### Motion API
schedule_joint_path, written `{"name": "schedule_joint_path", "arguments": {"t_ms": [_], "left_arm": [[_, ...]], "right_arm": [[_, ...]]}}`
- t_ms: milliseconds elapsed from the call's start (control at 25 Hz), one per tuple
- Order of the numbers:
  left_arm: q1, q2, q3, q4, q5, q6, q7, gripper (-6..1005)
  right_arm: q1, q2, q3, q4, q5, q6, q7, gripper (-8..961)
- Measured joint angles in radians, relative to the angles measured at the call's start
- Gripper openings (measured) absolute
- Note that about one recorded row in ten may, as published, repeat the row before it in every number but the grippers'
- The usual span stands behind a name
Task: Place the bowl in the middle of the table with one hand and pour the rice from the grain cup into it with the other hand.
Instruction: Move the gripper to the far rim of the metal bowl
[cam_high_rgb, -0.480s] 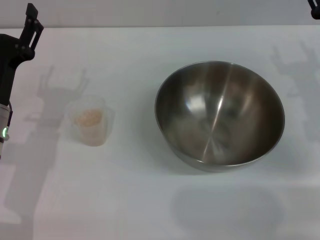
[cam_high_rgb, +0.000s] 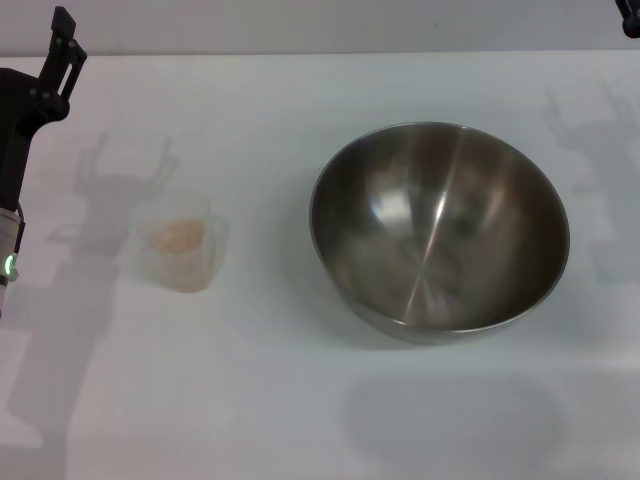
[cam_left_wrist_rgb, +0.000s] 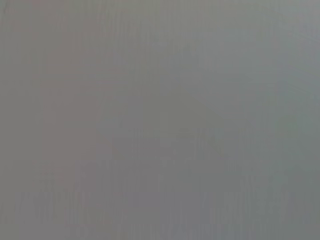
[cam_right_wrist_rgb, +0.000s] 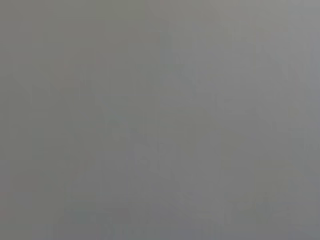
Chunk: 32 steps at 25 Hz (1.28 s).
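While the big shiny bowl (cam_high_rgb: 440, 228) sits right of the middle on the white table (cam_high_rgb: 300, 400), you see the grain cup (cam_high_rgb: 180, 243) at the left with rice (cam_high_rgb: 177, 235) inside — well apart. Your left gripper (cam_high_rgb: 58, 50) waits at the upper left edge, your right gripper (cam_high_rgb: 630, 18) peeks in the upper right corner — both are open.

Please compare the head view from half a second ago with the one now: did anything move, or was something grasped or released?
No visible change. The bowl, the grain cup with its rice and the left gripper at the table's far left edge stay where they were.
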<state>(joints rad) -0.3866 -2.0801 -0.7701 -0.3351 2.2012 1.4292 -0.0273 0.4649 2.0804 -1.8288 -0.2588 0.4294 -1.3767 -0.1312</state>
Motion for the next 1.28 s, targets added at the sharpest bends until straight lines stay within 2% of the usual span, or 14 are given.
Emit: {"name": "schedule_joint_path", "arguments": {"t_ms": [240,400,440,560,600,640,720,800,840,960,1000,1040,1200,1280], "left_arm": [[0.0,0.0,0.0,0.005,0.0,-0.001,0.0,858],[0.001,0.002,0.0,0.008,0.0,-0.001,0.001,858],[0.001,0.002,0.0,0.008,0.0,-0.001,0.001,858],[0.004,0.002,-0.004,0.01,-0.002,-0.001,0.001,857],[0.006,0.002,-0.01,0.011,-0.003,-0.002,0.001,857],[0.006,0.002,-0.01,0.011,-0.003,-0.002,0.001,857],[0.011,0.003,-0.023,0.011,-0.003,-0.002,0.001,857],[0.018,0.003,-0.035,0.009,-0.003,-0.002,0.001,857],[0.018,0.003,-0.035,0.009,-0.003,-0.002,0.001,857],[0.02,0.003,-0.04,0.009,-0.004,-0.002,0.001,856],[0.022,0.003,-0.041,0.011,-0.005,-0.003,0.001,856],[0.022,0.003,-0.041,0.011,-0.005,-0.003,0.001,856],[0.028,0.002,-0.042,0.011,-0.012,-0.003,0.0,856],[0.03,0.002,-0.042,0.012,-0.013,-0.003,0.0,856]], "right_arm": [[-0.002,-0.001,-0.006,-0.083,-0.016,0.094,0.004,756],[-0.048,-0.002,-0.009,-0.351,-0.027,0.414,0.046,756],[-0.048,-0.002,-0.009,-0.351,-0.027,0.414,0.046,756],[-0.099,-0.001,-0.011,-0.572,-0.028,0.682,0.048,757],[-0.129,0.0,-0.003,-0.724,-0.028,0.894,0.048,757],[-0.129,0.0,-0.003,-0.724,-0.028,0.894,0.048,757],[-0.152,0.001,0.014,-0.882,-0.027,1.126,0.049,757],[-0.163,0.001,0.062,-1.125,-0.024,1.533,0.046,757],[-0.163,0.001,0.062,-1.125,-0.024,1.533,0.046,756],[-0.141,-0.002,0.13,-1.333,-0.02,1.932,0.041,752],[-0.105,-0.003,0.187,-1.434,-0.018,2.187,0.041,752],[-0.105,-0.003,0.187,-1.434,-0.018,2.187,0.041,752],[0.015,-0.004,0.328,-1.546,-0.017,2.681,0.036,751],[0.043,-0.005,0.358,-1.541,-0.017,2.754,0.024,751]]}}
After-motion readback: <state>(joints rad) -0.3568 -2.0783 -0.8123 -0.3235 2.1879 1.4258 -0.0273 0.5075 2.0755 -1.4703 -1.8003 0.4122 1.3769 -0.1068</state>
